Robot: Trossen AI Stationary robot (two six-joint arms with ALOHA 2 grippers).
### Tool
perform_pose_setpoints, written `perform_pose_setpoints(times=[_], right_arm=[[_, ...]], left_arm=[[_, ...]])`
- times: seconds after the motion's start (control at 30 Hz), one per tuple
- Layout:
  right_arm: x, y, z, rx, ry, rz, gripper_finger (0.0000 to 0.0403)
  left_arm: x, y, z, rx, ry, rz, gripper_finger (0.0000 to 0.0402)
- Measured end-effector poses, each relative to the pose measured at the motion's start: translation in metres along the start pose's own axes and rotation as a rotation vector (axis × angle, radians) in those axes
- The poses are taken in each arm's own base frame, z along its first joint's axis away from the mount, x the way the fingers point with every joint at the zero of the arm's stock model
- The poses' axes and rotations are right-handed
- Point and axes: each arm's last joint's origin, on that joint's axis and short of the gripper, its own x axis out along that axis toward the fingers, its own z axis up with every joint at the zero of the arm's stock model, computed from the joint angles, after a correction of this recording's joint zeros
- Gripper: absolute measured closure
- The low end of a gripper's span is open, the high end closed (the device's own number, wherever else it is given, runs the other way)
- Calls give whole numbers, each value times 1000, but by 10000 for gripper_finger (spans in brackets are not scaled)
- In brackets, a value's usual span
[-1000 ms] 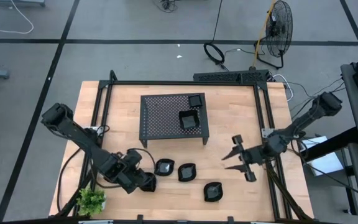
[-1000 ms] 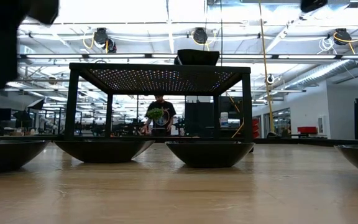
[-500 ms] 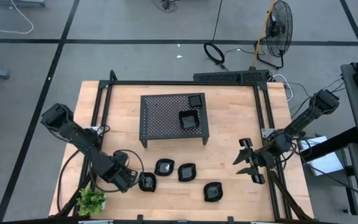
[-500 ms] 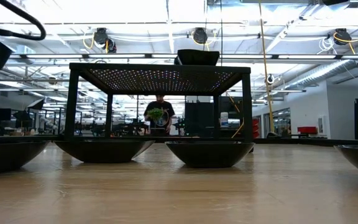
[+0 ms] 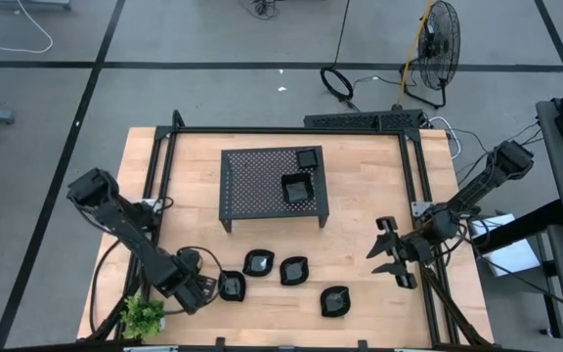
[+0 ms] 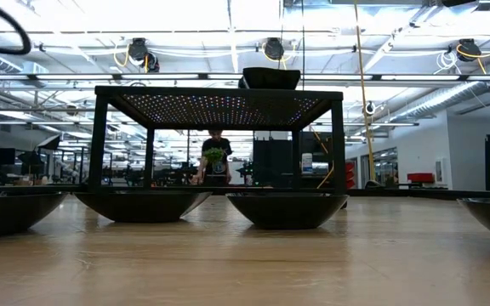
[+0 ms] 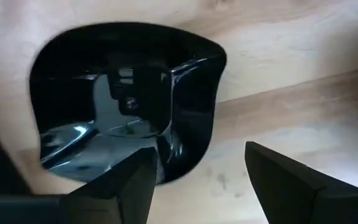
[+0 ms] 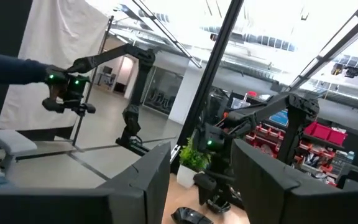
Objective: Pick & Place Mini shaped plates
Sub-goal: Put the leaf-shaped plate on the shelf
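just glossy black mini shaped plates [image 5: 291, 270]

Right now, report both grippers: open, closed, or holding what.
Left gripper: open, one finger beside a mini plate, holding nothing.
Right gripper: open, empty, at the table's right side.

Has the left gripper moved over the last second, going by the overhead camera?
Yes. The left gripper has pulled back toward the green plant, away from the rack, leaving a plate uncovered on the table.
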Motion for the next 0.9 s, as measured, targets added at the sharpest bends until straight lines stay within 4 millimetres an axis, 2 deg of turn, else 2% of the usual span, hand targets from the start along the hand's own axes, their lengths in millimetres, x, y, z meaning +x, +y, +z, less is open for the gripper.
perform_pose_setpoints(times=[0.17,0.3,0.47,0.67,0.9], right_arm=[[0,0,1,-43,-8,-4,245],[0,-1,2,-65,-21,-12,247],[0,-1,3,-73,-25,-15,247],[0,-2,3,-71,-27,-18,247],[0,-2,3,-77,-28,-18,247]], left_arm=[[19,-10,-4,29,-16,3,153],[26,-18,0,96,-26,-14,154],[22,-25,9,68,-45,-62,154],[15,-33,28,84,-251,-179,153],[3,-39,43,112,-263,-222,153]])
